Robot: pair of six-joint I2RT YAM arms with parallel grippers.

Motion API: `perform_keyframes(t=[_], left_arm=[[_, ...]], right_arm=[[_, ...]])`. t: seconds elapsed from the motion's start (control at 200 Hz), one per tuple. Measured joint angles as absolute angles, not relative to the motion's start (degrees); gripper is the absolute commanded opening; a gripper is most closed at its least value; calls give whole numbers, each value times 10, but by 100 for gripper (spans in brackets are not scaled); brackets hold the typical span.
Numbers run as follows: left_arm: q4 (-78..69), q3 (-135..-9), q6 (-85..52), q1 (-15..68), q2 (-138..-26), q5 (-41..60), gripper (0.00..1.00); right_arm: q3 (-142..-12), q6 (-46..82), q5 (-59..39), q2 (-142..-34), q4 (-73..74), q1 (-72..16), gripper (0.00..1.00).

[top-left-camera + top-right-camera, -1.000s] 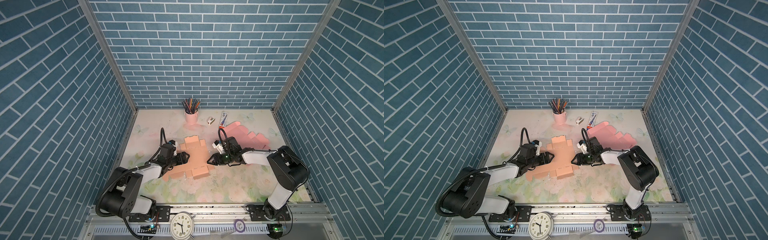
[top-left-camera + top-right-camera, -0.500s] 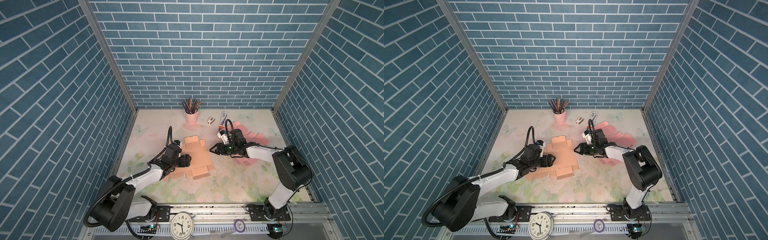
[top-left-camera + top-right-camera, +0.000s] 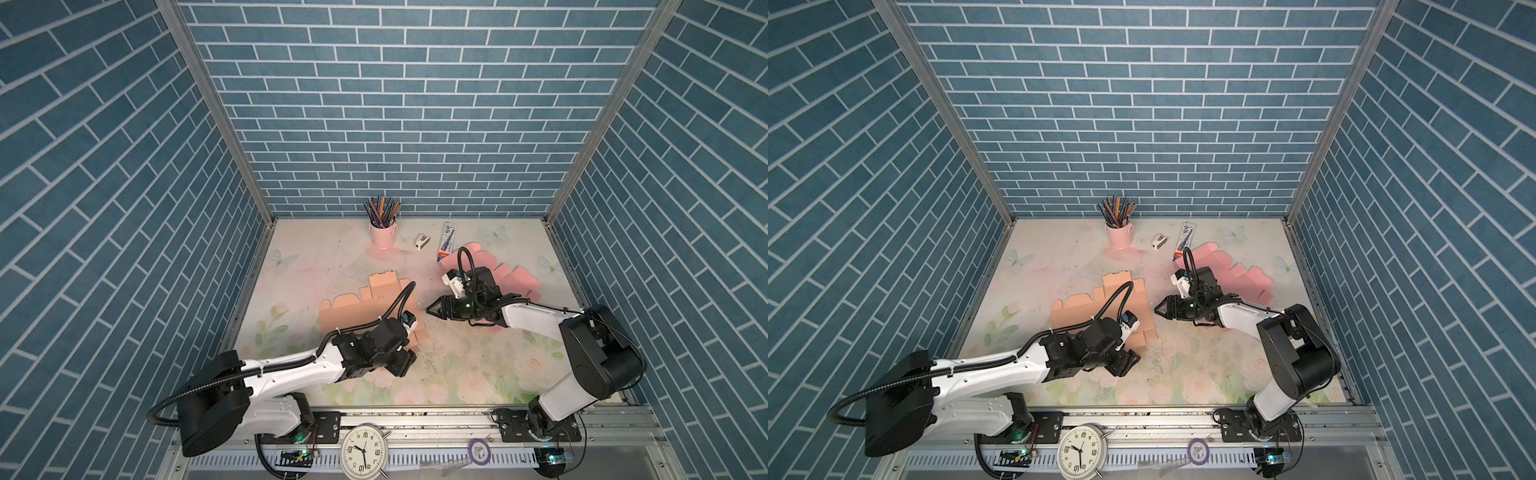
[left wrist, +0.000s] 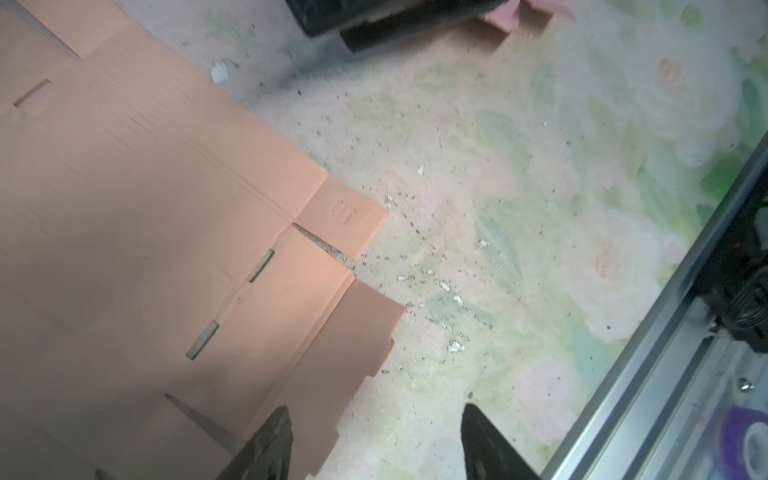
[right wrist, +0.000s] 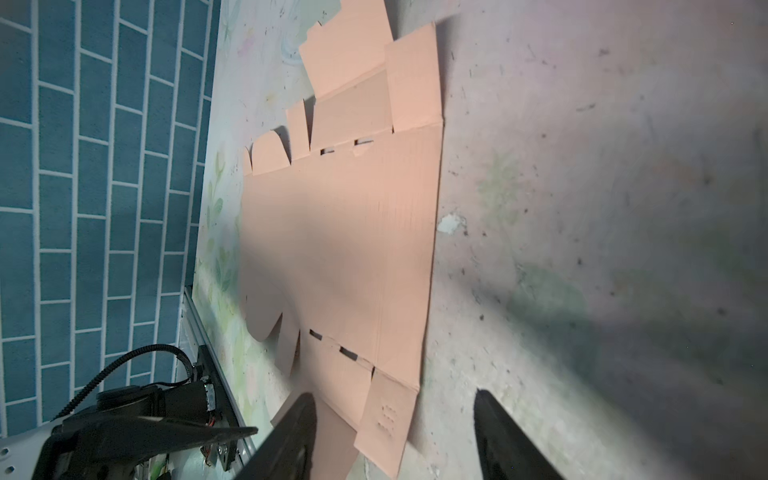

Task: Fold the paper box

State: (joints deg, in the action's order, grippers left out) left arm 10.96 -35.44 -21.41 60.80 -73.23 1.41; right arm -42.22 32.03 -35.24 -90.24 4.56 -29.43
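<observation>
The paper box (image 3: 365, 307) (image 3: 1096, 307) is a flat orange cardboard cut-out lying on the floral mat, left of centre. My left gripper (image 3: 405, 361) (image 3: 1125, 361) hangs at its near right corner. In the left wrist view this gripper (image 4: 374, 440) is open, with one fingertip (image 4: 270, 444) over a flap of the box (image 4: 166, 249) and the other over the mat. My right gripper (image 3: 432, 309) (image 3: 1158, 311) points at the box's right edge from just beside it. In the right wrist view it (image 5: 395, 436) is open and holds nothing, with the box (image 5: 345, 249) spread ahead.
A pink flat box sheet (image 3: 511, 274) (image 3: 1246, 270) lies behind the right arm. At the back stand a pink pencil cup (image 3: 383, 232) (image 3: 1120, 235), a small white item (image 3: 422, 241) and a tube (image 3: 448, 241). A clock (image 3: 365, 451) and purple tape roll (image 3: 480, 451) sit on the front rail.
My left gripper has moved toward me and to the right, to the box's near right corner, and its jaws have narrowed somewhat. The right gripper has stayed close to the box's right edge.
</observation>
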Motion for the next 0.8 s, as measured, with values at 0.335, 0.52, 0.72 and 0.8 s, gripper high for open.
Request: perform_keyframes(t=[0.335,0.52,0.72,0.8], left_arm=[[132,-396,-211,655,-842,-77,52],[135,-403,-205,659,-849,-136,48],[133,-403,-185,660,-857,-159,32],[129,-403,-182,660,-861,-158,20]], right_arm=[[-371,311,-338,-835,45,-287,62],[-356,310,-334,-807,43,-280,62],[-349,307,-335,-801,43,-269,61],[-344,307,-337,-801,43,-269,61]])
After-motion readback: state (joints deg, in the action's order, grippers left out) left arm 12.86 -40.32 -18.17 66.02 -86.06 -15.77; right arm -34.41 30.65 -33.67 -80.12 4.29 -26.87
